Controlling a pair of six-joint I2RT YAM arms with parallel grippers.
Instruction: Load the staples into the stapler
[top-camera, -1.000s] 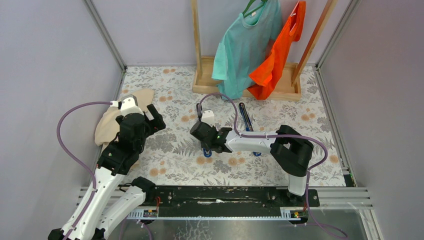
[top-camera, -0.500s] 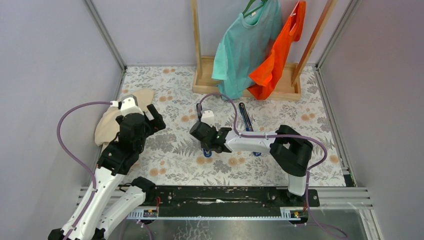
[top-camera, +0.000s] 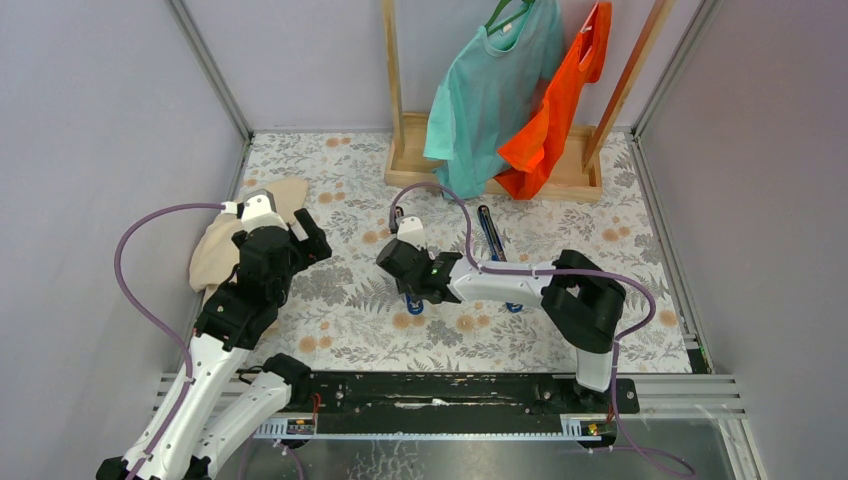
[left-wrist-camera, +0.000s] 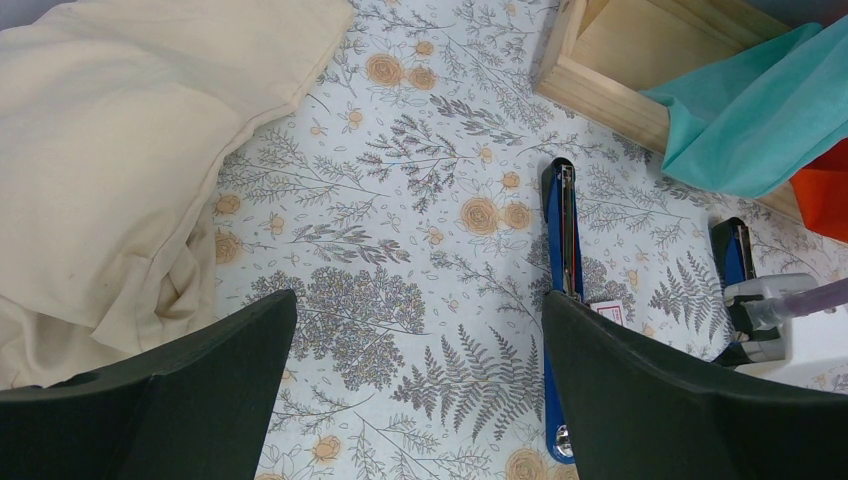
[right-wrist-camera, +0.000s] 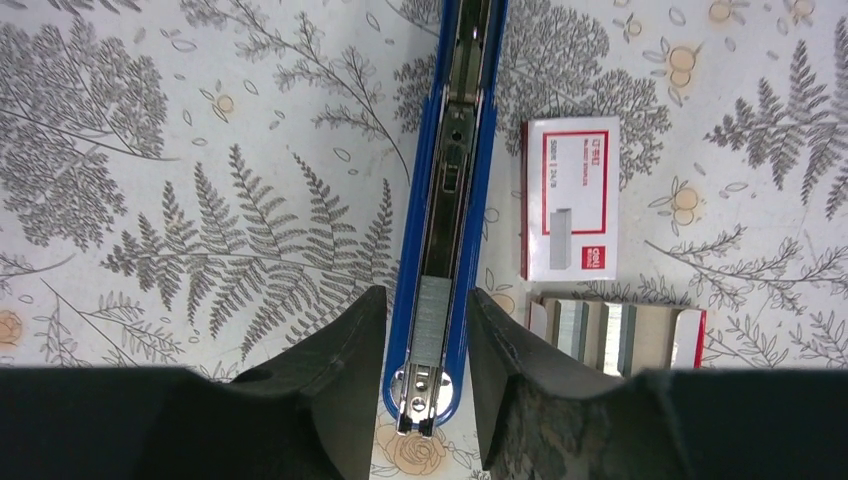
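staples (right-wrist-camera: 432, 322) in channel of blue stapler (right-wrist-camera: 452, 190), right hand (right-wrist-camera: 427, 298) released astride it, slightly further left than before

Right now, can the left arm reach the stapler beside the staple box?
Probably yes: bare tablecloth lies between the open left pincer and the stapler. The right pincer straddles its front end, so that end looks blocked.

Right claw (right-wrist-camera: 426, 305) has spread wider — nudged leftward

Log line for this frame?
left fingers: open, empty | right fingers: open, astride opened blue stapler | silvery-grey staple block: in stapler channel
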